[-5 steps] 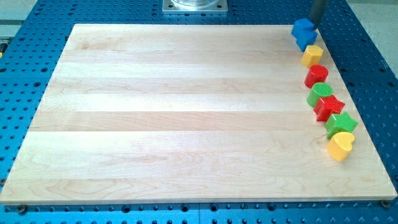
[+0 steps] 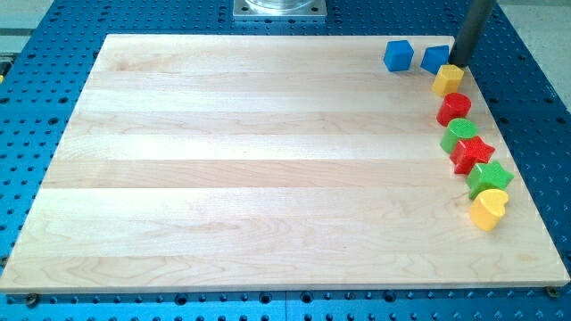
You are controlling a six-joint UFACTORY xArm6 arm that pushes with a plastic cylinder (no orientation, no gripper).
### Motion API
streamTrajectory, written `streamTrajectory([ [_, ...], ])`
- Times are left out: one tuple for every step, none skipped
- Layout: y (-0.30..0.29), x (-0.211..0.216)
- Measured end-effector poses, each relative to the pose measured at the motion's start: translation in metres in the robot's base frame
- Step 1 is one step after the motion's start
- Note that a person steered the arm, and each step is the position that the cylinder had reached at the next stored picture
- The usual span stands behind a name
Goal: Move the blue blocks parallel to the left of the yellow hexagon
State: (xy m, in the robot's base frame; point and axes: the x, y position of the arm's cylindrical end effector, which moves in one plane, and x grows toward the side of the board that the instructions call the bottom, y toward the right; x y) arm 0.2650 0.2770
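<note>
Two blue blocks lie near the board's top right: a blue cube (image 2: 399, 55) and, to its right, a second blue block (image 2: 434, 60) whose shape I cannot make out. The yellow hexagon (image 2: 448, 79) lies just below and right of the second blue block. My tip (image 2: 461, 62) sits at the right edge of the second blue block, touching or nearly touching it, and just above the yellow hexagon. The rod rises from there to the view's top.
Below the hexagon a column of blocks runs down the board's right side: a red block (image 2: 454, 109), a green block (image 2: 459, 134), a red star (image 2: 472, 154), a green star (image 2: 490, 178) and a yellow heart (image 2: 489, 210). The wooden board (image 2: 268, 169) rests on a blue perforated table.
The two blue blocks, stacked close together before, have separated. The cube now lies farther left. My tip has moved toward the view's bottom and slightly right, to just above the yellow hexagon.
</note>
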Motion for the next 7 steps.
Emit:
streamTrajectory([
  [-0.064,-0.001],
  [-0.128,0.000],
  [-0.070,-0.016],
  [-0.127,-0.005],
  [-0.160,0.004],
  [-0.091,-0.004],
  [-0.081,-0.029],
])
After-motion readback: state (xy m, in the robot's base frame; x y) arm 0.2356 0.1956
